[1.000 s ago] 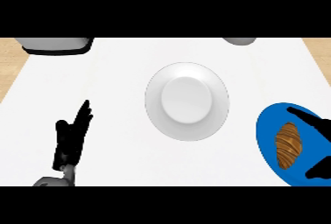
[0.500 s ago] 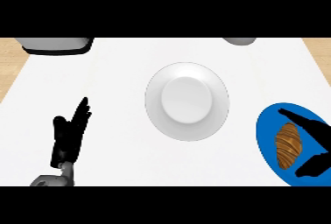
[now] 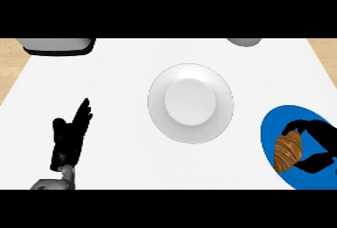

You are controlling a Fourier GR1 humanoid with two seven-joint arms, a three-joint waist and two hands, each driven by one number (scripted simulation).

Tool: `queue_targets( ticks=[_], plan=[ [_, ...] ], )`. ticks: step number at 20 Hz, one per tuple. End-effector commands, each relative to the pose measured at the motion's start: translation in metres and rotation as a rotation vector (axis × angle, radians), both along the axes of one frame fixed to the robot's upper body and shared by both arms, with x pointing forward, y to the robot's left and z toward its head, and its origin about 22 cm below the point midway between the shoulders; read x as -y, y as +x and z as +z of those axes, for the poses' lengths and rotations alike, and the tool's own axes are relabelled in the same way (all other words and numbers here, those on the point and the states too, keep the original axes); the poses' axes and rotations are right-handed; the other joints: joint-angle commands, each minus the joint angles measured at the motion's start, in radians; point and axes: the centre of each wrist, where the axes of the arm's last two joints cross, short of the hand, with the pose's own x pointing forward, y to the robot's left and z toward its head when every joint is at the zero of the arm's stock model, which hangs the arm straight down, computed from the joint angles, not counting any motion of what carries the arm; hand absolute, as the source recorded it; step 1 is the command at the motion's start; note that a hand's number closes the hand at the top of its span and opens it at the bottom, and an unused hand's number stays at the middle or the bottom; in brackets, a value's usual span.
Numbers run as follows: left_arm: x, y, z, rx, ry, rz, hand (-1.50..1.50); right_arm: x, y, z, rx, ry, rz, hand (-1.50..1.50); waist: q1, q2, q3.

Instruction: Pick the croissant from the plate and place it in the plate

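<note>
A brown croissant [image 3: 287,152] lies on the blue plate [image 3: 272,138] at the right edge of the head view. My right hand [image 3: 319,148] is over that plate, its fingers curled round the croissant's far end and its thumb at the near end. In the middle of the counter sits a white plate [image 3: 190,103] with nothing on it. My left hand [image 3: 69,140] rests open at the lower left, fingers straight and pointing away, apart from both plates.
A grey object on a black base [image 3: 56,45] stands at the back left corner. Part of a grey bowl-like thing [image 3: 244,42] shows at the back edge. Wooden flooring borders the white counter [image 3: 118,80] at both sides.
My right hand's fingers have curled in and closed round the croissant, which has shifted slightly on the blue plate. The left hand has stayed where it was.
</note>
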Motion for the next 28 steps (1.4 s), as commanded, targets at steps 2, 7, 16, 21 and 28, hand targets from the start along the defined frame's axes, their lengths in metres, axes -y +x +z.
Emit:
queue_targets(
  ticks=[2,7,16,21,28],
  plan=[
    [0.005,-0.014,0.003,-0.01,-0.004,-0.002,0.0,0.001,-0.013,0.004,0.056,-0.052,0.018,1.5,-0.004,0.0,0.002],
    [0.005,-0.005,-0.009,0.007,-0.005,0.009,0.0,-0.002,0.002,0.015,0.245,-0.062,-0.144,1.5,-0.006,0.0,0.001],
    [0.016,0.011,0.001,-0.007,0.007,-0.062,0.0,-0.325,0.015,0.047,0.451,0.058,0.328,1.5,0.055,-0.003,-0.001],
    [0.012,0.007,-0.002,-0.021,0.001,-0.034,0.0,-0.363,-0.019,0.074,0.583,0.22,0.208,1.5,0.026,-0.004,0.002],
    [0.0,0.009,-0.004,0.009,0.011,-0.009,0.0,-0.388,-0.002,0.109,0.697,0.176,-0.001,1.5,0.011,0.002,0.001]
  ],
)
